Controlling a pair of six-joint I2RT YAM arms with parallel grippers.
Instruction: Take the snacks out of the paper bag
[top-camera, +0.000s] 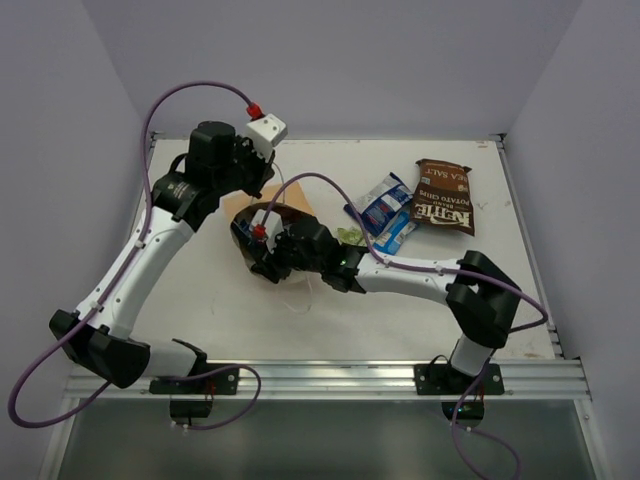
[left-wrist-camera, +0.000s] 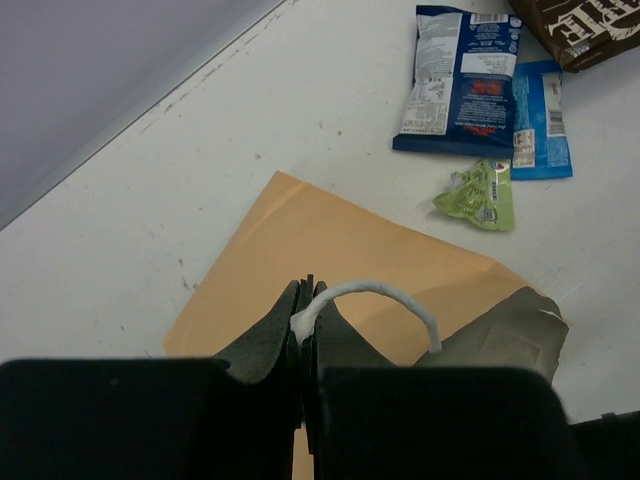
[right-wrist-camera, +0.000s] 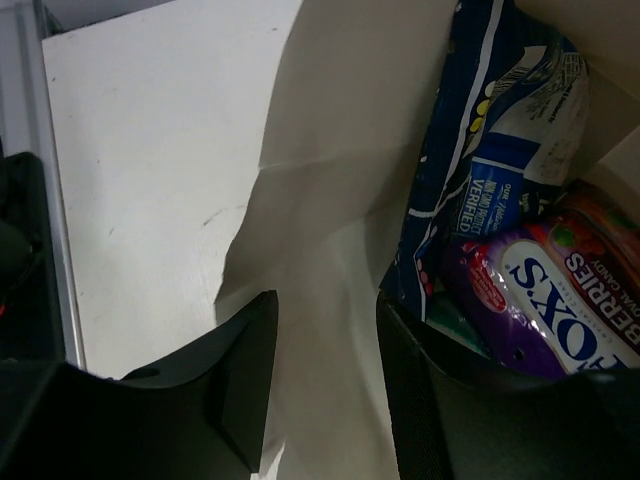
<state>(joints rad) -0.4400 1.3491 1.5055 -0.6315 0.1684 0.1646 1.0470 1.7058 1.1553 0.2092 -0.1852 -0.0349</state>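
Reaching into the mouth of the tan kraft paper bag (left-wrist-camera: 300, 240), my right gripper (right-wrist-camera: 325, 330) has its two black jaws apart and closed on nothing, with only the bag's white inner wall showing in the gap between them. My left gripper (left-wrist-camera: 305, 305) is clenched on the thin white string handle (left-wrist-camera: 385, 292), pinching it well above the bag's rim, which I judge is meant to steady the bag and keep its mouth up. The bag lies on the white table (top-camera: 500, 300), under both my wrists. Out on the table beyond it lie a brown glossy chip bag (top-camera: 443, 196), a dark-blue packet (left-wrist-camera: 460, 80) overlapping a light-blue packet (left-wrist-camera: 545, 120), and just beside them a tiny green wrapper (left-wrist-camera: 480, 195). Inside the bag I see at least two more: a dark-blue and white chip bag (right-wrist-camera: 500, 150) and, touching it lower down, a purple glossy candy bag (right-wrist-camera: 555, 290). So the task looks partly done, and the step in hand is the reach for the next snack. The next move, I think, calls for shifting my right jaws sideways to straddle an edge of the purple bag or the blue one, not the paper wall, before closing and drawing back.
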